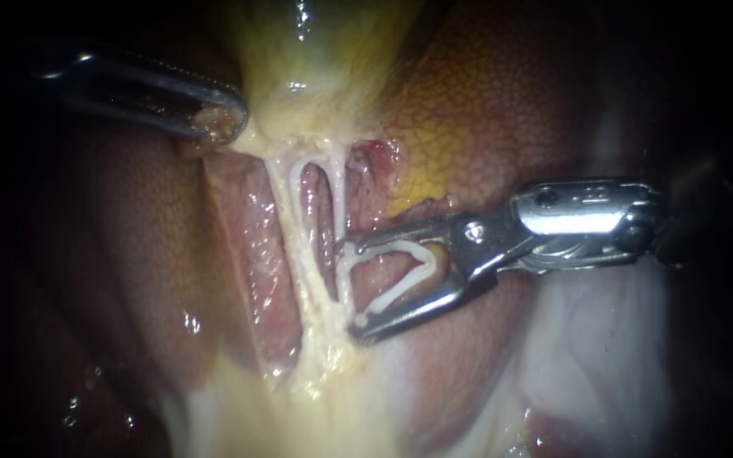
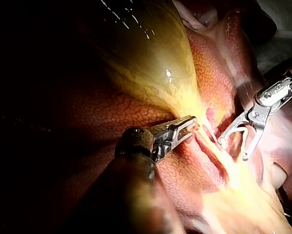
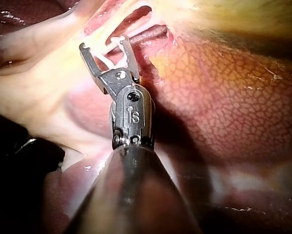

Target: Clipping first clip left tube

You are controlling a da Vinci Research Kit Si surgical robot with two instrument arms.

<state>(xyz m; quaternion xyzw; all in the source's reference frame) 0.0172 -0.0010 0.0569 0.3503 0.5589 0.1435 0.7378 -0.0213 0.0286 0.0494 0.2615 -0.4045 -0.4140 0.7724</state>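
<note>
Two pale tubes run down from the gallbladder (image 1: pixel 299 51): the left tube (image 1: pixel 286 212) and the right tube (image 1: pixel 338 191), which meet lower down. My right instrument (image 1: pixel 354 287) comes in from the right with its jaws wide apart. They hold an open white V-shaped clip (image 1: pixel 413 271) whose ends reach the right tube's side. The left tube lies beyond, outside the clip. My left instrument (image 1: pixel 222 119) is shut on the gallbladder's yellowish neck tissue above the tubes. The left wrist view shows this grip (image 2: pixel 189 126); the right wrist view shows the clip (image 3: pixel 112 53) at the tubes.
Mottled orange-brown liver (image 1: pixel 485 110) lies above and behind my right instrument. Reddish tissue (image 1: pixel 252 254) shows between and beside the tubes. Whitish fatty tissue (image 1: pixel 587 356) spreads under my right instrument's shaft, and yellow fat (image 1: pixel 316 399) lies below the tubes.
</note>
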